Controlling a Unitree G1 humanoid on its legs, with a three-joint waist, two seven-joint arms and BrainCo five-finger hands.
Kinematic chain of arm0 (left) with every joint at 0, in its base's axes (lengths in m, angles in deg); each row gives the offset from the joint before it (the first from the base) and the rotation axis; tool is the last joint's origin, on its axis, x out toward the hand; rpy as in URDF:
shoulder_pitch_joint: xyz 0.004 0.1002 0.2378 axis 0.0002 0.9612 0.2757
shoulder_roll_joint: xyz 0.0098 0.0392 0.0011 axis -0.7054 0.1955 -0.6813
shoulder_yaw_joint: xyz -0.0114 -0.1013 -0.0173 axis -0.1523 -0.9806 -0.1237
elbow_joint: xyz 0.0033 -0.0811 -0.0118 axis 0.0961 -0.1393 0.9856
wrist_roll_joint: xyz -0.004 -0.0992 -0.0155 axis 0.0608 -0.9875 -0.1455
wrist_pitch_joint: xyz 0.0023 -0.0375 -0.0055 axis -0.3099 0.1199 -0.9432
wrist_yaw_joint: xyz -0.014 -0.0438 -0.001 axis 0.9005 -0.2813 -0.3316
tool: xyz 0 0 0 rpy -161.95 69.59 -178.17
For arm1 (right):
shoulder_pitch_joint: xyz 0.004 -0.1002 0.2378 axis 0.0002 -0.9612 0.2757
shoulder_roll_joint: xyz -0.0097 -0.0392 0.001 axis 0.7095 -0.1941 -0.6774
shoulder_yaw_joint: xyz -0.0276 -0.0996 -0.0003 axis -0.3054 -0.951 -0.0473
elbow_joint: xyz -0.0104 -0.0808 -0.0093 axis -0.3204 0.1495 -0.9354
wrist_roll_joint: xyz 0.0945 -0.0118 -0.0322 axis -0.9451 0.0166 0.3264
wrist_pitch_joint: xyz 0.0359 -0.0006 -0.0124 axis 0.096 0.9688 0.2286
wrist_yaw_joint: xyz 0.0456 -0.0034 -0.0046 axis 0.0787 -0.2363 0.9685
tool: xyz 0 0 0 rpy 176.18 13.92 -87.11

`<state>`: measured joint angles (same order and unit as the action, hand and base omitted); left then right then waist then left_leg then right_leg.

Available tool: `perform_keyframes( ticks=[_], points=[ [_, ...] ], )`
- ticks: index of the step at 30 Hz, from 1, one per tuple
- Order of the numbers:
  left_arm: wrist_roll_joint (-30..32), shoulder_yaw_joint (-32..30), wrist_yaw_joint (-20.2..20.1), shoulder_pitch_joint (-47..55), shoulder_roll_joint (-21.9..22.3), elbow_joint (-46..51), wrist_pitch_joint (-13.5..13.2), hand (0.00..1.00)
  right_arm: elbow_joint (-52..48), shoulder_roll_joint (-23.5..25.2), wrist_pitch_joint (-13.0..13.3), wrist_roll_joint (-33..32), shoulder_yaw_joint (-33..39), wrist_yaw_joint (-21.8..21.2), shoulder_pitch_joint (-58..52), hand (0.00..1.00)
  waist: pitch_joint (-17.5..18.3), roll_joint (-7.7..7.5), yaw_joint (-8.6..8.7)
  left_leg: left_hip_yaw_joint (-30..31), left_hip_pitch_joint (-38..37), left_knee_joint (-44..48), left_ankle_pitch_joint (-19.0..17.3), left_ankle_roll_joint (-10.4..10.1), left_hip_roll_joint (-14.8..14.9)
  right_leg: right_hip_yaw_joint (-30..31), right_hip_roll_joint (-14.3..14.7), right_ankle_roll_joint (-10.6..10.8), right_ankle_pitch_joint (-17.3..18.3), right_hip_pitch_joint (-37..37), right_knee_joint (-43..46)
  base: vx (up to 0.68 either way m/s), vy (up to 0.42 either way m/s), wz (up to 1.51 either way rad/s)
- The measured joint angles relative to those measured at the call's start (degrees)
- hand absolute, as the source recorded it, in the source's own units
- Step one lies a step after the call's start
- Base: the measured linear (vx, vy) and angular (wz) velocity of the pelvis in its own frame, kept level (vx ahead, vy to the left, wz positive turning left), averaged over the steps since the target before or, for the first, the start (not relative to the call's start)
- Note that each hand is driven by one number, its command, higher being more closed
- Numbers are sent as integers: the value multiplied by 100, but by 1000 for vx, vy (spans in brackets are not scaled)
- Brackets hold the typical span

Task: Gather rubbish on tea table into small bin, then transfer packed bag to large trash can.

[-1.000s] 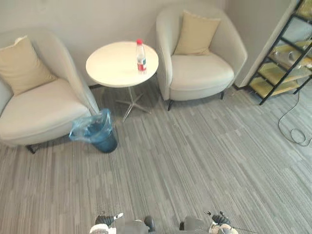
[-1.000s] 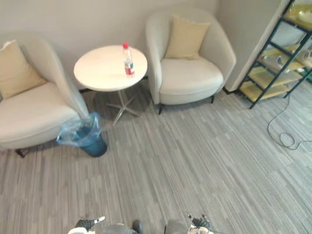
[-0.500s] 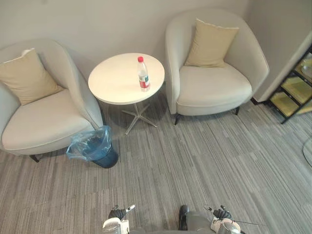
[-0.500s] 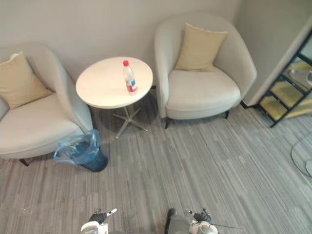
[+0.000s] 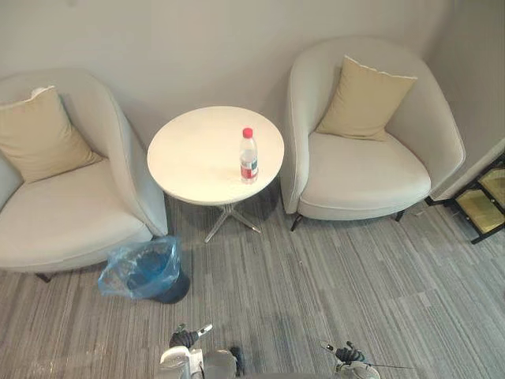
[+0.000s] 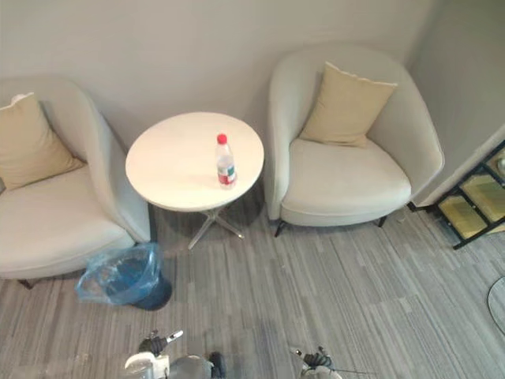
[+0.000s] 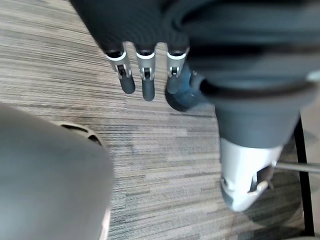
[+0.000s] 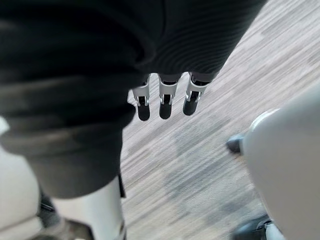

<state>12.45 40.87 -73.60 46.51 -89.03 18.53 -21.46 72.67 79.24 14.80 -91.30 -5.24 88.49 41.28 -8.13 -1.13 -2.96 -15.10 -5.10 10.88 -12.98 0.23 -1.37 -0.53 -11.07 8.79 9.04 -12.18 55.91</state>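
Observation:
A clear plastic bottle [image 5: 248,157] with a red cap and red label stands upright on the round white tea table [image 5: 197,158] between two armchairs. On the floor by the left chair sits a small dark bin [image 5: 147,271] lined with a blue plastic bag. My left hand [image 7: 144,70] hangs by my side over the carpet, its fingers straight and holding nothing. My right hand [image 8: 165,97] hangs the same way, fingers straight and bare. Both hands are far from the table, low at the near edge of the eye views.
Two cream armchairs [image 5: 71,205] [image 5: 367,150] with tan cushions flank the table against a grey wall. A dark metal shelf [image 5: 485,197] stands at the far right. Striped grey carpet [image 5: 331,276] lies open between me and the table.
The whole view has shifted: the table and chairs sit lower and further right, the bin just lower, so the camera has moved. The shelf has slid mostly out at the right. Both hands still hang.

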Motion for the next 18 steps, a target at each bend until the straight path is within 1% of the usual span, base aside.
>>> perform_keyframes(
  ticks=[1, 2, 3, 4, 5, 6, 7, 8, 9, 10, 12, 13, 14, 15, 16, 17, 18],
  points=[
    [0, 4, 1, 9, -2, -16, 11, 0, -85, -3, 8, 15, -8, 5, -16, 0, 1, -3, 32, 32, -85, -27, -34, 6, -9, -71, -32, -41, 34, -63, 119, 321, 63, 60],
    [-3, 6, 1, 14, 3, -15, 12, 0, -165, -14, 42, 30, -21, -4, -63, 0, -7, -15, 54, 94, -363, -143, -81, 1, -31, -249, -108, -74, 173, -199, 164, 359, 31, 50],
    [-1, 1, 0, 2, 30, -11, 7, 0, -168, 8, 56, 30, -16, -12, -79, 0, -10, -15, 51, 207, -724, -387, -90, -6, -5, -641, -172, -197, 403, -342, -366, 359, 31, 46],
    [-1, -2, 1, -2, 41, -7, 6, 0, -173, 19, 61, 29, -12, -18, -68, 0, -7, -5, 53, 251, -782, -435, -91, -8, 14, -722, -169, -240, 432, -417, -563, 491, -31, 59],
    [1, -15, 0, -23, 79, -3, 1, 0, -163, 19, 63, 36, -11, -35, -4, 0, -15, 31, 88, 401, -912, -493, -137, -79, 114, -813, -31, -302, 415, -522, -1352, 359, -79, 46],
    [2, -17, 1, -26, 91, -2, -1, 0, -158, 13, 63, 36, -8, -48, 13, 0, -15, 55, 99, 471, -915, -488, -157, -111, 169, -774, 62, -358, 371, -547, -1670, 448, -123, 59],
    [5, -64, 1, -34, 124, 4, -3, 0, -159, 8, 62, 39, -14, -65, 32, 0, -18, 76, 109, 570, -933, -483, -166, -123, 264, -653, 260, -454, 224, -575, -2268, 465, -241, 59],
    [7, -120, 0, -41, 147, 8, -8, 0, -146, 9, 59, 35, -23, -72, 39, 0, -27, 85, 115, 728, -986, -464, -208, -194, 342, -386, 516, -552, -210, -489, -3113, 567, -318, 79],
    [7, -296, -2, -53, 169, -10, -22, 0, -63, 60, 69, -9, 0, -83, 43, 0, -50, 10, 126, 923, -1135, -453, -361, -394, 359, -102, 648, -686, -964, -275, -3750, 557, -312, 56],
    [4, -359, -1, -51, 266, -26, -5, 0, -44, -70, 65, 28, -7, -94, 101, 0, -72, 219, 97, 962, -1202, -432, -402, -418, 523, -232, 757, -736, -968, -252, -3601, 428, -218, 35],
    [27, -512, -35, -49, 563, 12, -46, 0, -16, -189, 53, 37, -104, -100, 154, 0, -20, 423, 86, 1094, -1090, -193, -266, -491, 694, -402, 803, -858, -499, -241, -3365, 369, -203, 27],
    [27, -506, -41, -73, 585, 10, -50, 0, -4, -206, 56, 30, -137, -108, 155, 0, -14, 439, 98, 1139, -1068, -116, -215, -516, 707, -459, 797, -875, -420, -212, -3328, 342, -234, 47],
    [32, -502, -55, -96, 614, 14, -50, 0, 19, -210, 53, 34, -150, -108, 157, 0, -9, 438, 129, 1289, -930, 198, -137, -578, 764, -588, 779, -910, -310, -70, -3349, 352, -272, 67],
    [61, -492, -108, -148, 639, 25, -52, 0, 56, -210, 54, 27, -154, -104, 142, 0, -23, 422, 149, 1445, -622, 983, -47, -724, 835, -770, 782, -951, -215, 220, -3555, 283, -226, 67],
    [62, -491, -114, -177, 639, 39, -53, 0, 65, -207, 52, 26, -158, -101, 129, 0, -32, 410, 145, 1449, -442, 1384, 26, -845, 874, -802, 793, -953, -174, 347, -3630, 235, -210, 69],
    [64, -475, -116, -209, 610, 92, -53, 0, 74, -197, 27, 24, -220, -94, 108, 0, -97, 306, 117, 1380, 26, 2397, 172, -1020, 987, -870, 782, -990, -111, 623, -3816, 176, -133, 40],
    [76, -424, -112, -215, 610, 170, -57, 0, 94, -197, -1, 17, -286, -64, 93, 0, -103, 289, 57, 1116, 430, 3053, 35, -928, 1147, -947, 786, -1022, -98, 907, -3998, 176, -133, 29]
  ],
)
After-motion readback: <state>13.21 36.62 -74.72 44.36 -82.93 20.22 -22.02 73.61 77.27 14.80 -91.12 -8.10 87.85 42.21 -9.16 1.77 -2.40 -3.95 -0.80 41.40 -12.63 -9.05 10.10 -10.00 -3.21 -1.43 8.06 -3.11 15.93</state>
